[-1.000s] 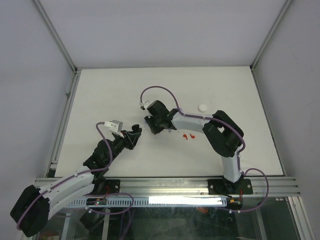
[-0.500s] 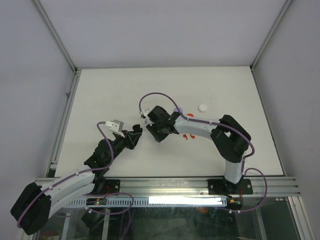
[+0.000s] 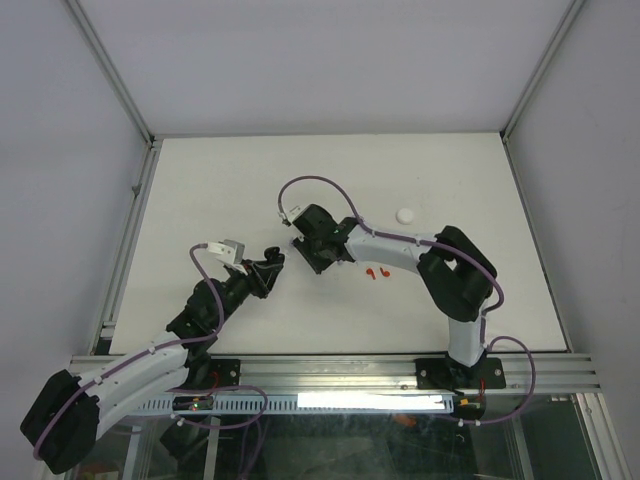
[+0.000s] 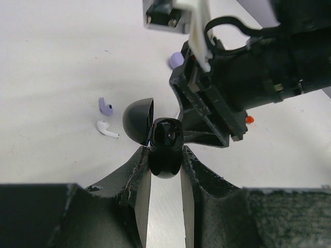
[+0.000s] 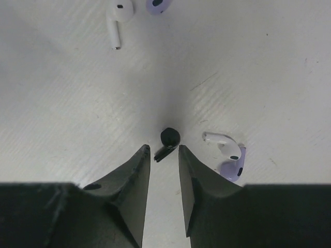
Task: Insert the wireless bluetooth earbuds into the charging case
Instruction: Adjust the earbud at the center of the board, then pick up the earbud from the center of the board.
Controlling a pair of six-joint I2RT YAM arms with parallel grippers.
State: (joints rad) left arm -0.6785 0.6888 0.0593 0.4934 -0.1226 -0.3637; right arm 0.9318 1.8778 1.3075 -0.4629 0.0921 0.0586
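My left gripper [image 4: 164, 150] is shut on a small black charging case [image 4: 165, 147], held above the table with its lid [image 4: 137, 120] open. My right gripper [image 5: 163, 150] hangs low over the table, jaws narrowly open. A black earbud [image 5: 168, 140] lies on the table at its tips, stem between the fingers and apart from both. A white earbud [image 5: 222, 143] and a lavender one [image 5: 232, 166] lie just right of it. Another white earbud [image 5: 116, 18] and lavender earbud [image 5: 158, 5] lie farther ahead. In the top view the two grippers sit close together mid-table [image 3: 285, 255].
Two red earbuds [image 3: 377, 272] lie under the right forearm. A small white round case [image 3: 404, 214] sits farther back on the right. The table's metal frame [image 3: 130, 240] runs along the left edge.
The right arm has shifted: its wrist dipped toward the table's front edge, then came back over the black earbud. The left gripper has held still with the case.
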